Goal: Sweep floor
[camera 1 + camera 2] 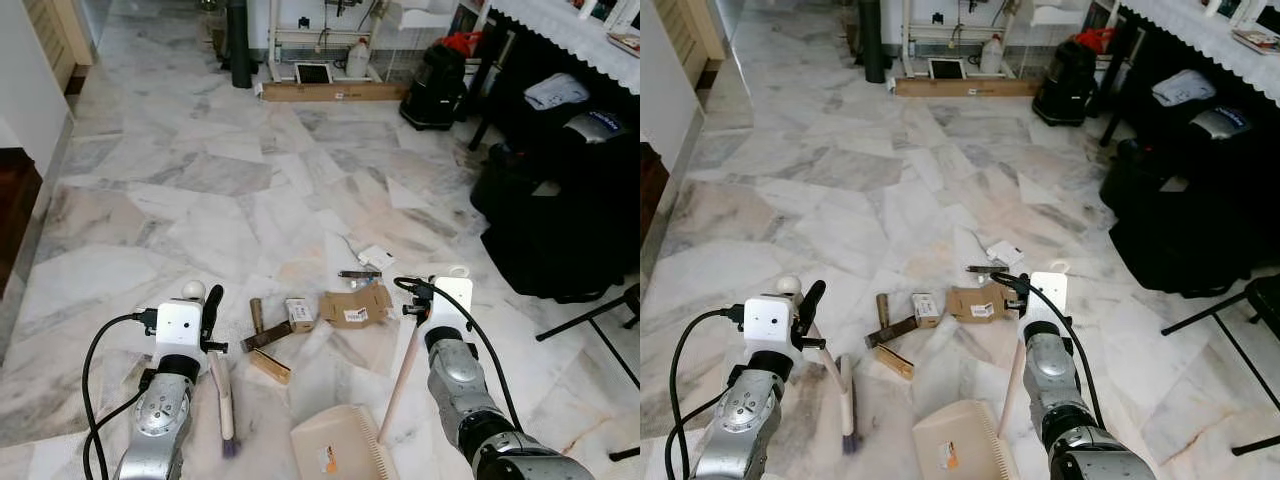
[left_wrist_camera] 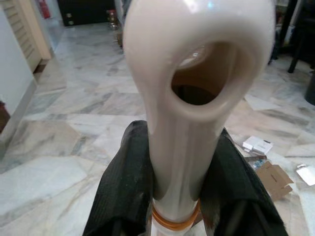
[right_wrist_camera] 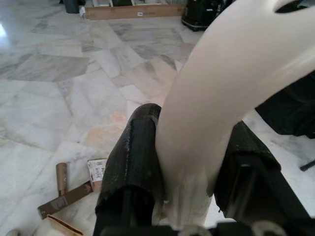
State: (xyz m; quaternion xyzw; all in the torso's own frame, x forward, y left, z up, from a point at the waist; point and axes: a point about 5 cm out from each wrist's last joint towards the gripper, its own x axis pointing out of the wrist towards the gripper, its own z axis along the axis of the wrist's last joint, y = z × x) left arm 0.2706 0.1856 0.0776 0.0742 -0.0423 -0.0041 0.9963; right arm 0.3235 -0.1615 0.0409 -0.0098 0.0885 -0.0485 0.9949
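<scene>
The brush (image 1: 222, 398) is held upright by its cream handle in the left gripper (image 2: 172, 191), whose black fingers (image 2: 123, 182) are clamped on either side of the handle just below its hanging loop; the dark bristle end rests on the marble floor (image 1: 200, 190) close in front of the robot. The dustpan (image 1: 338, 445) lies on the floor just right of the brush, its long handle rising to the right gripper (image 3: 182, 177), which is closed around the cream grip — fingers pressed on both sides. Just beyond the brush and dustpan, litter is scattered on the floor: a cardboard tube (image 1: 257, 315), a small box (image 1: 299, 314), a flattened brown carton (image 1: 355, 305) and a white packet (image 1: 377, 257). Black bags (image 1: 560, 200) are stacked at the floor's right edge, and a long cardboard box (image 1: 330, 91) lies at its far edge.
</scene>
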